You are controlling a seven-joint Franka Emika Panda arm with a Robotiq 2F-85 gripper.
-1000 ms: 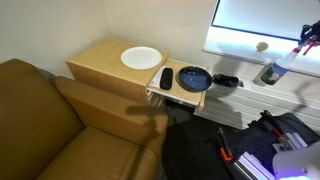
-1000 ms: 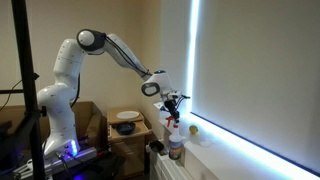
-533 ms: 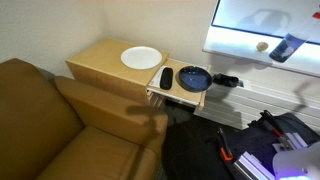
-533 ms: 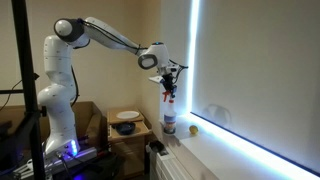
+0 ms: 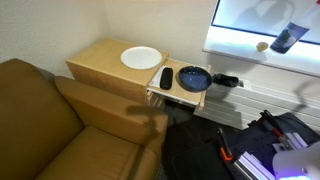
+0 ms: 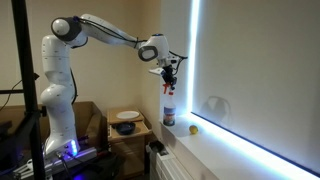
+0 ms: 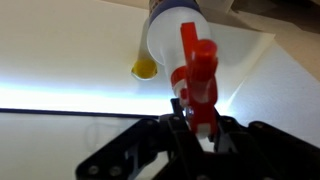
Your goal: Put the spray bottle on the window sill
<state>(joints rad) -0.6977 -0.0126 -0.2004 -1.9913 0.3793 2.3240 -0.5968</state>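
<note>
The spray bottle (image 5: 287,38), translucent grey-blue with a red and white trigger head (image 7: 195,80), hangs in the air in front of the bright window pane. My gripper (image 6: 170,72) is shut on its spray head from above, which the wrist view (image 7: 195,125) shows with the jaws round the red trigger. The bottle (image 6: 168,105) hangs upright, its base a little above the window sill (image 6: 240,143). In an exterior view the sill (image 5: 235,57) is the narrow white ledge under the pane. My gripper is mostly cut off in that view.
A small yellow-white ball (image 5: 262,46) lies on the sill beside the bottle, also seen in the wrist view (image 7: 145,68). A blue bowl (image 5: 194,77), black remote (image 5: 166,78) and white plate (image 5: 141,58) sit on the wooden side table. A brown sofa (image 5: 50,125) stands beside it.
My gripper has lifted the spray bottle almost straight up. It now hangs higher, in front of the glass.
</note>
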